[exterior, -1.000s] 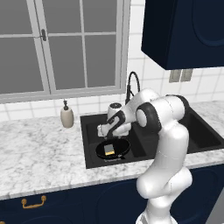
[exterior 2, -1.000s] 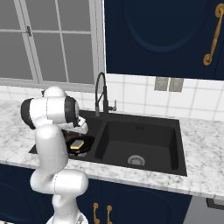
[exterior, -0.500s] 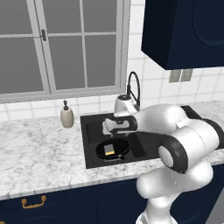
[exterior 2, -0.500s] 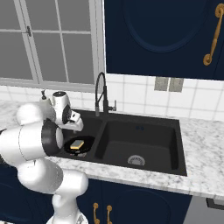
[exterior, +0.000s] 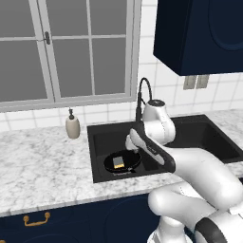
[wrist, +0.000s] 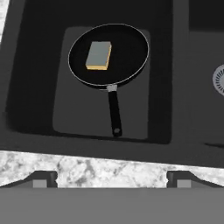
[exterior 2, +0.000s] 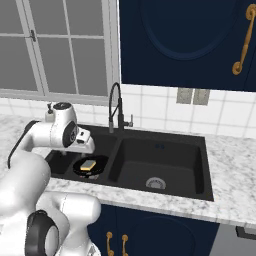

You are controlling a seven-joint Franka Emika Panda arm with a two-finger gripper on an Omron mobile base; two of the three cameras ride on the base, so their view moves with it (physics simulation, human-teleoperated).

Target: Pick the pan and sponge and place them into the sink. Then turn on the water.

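Gripper (wrist: 112,180) spread wide and holding nothing, fingertips (wrist: 43,179) far apart at the bottom of the hand view, hovering above the sink's front rim and looking down into the left basin. In the right base view the hand itself in plain view, not masked by the white forearm, but no clear sight of the fingers there.

Frying pan (wrist: 108,54) lying flat on the floor of the left basin of the sink (exterior: 97,156), long black handle running toward the front wall. Sponge (wrist: 99,55) resting inside the pan, greenish face up, yellow edge showing. Both placements judged done; turning on the water judged the step left.

Spring-neck faucet (exterior 2: 116,107) standing behind the sink's central divider, no stream seen from its spout. Soap dispenser (exterior: 72,126) on the marble counter (exterior: 42,171), left of the sink, well apart from the work.

Risks from here: reaching for the faucet with the elbow swung wide, and clipping the arched neck instead of the lever; pushing the lever the wrong way or too lightly, leaving the water off; brushing the pan handle on the way up and tipping the sponge out.

Hard to make out: the faucet's lever, small and dark against the black fixture, its position not readable. Right basin's drain (wrist: 218,80) cut off at the hand view's edge.
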